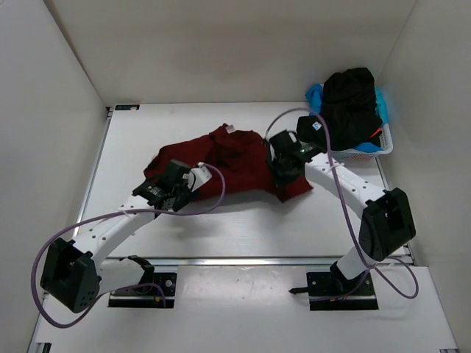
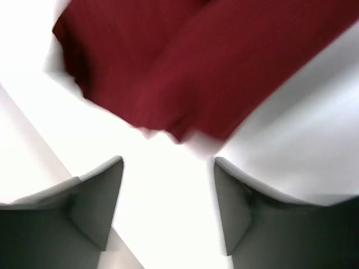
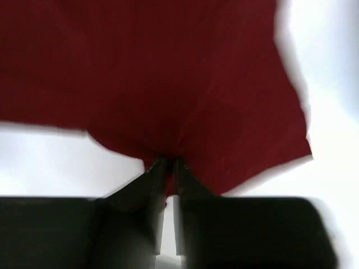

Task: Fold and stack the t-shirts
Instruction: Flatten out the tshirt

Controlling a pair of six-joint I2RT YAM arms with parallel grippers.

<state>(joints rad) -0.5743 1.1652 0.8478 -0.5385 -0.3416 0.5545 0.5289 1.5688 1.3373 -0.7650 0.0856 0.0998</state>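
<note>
- Spreading 1 shirt out is the step in hand, as I read it: the dark red t-shirt [image 1: 235, 165] lies rumpled in the middle of the table [image 1: 243, 228], not yet flat or folded.
- My right gripper [image 3: 167, 162] is starting to open at the shirt's near edge, cloth bunched between its fingers.
- My left gripper [image 2: 168, 168] stands wide and empty, just short of the shirt's left edge.
- Far right, the white basket [image 1: 368, 151] holds the black t-shirt [image 1: 349, 99] and a light blue t-shirt [image 1: 315, 95], heaped.
- Next I need the left jaws on that edge, then both arms drawing apart to flatten it.
</note>
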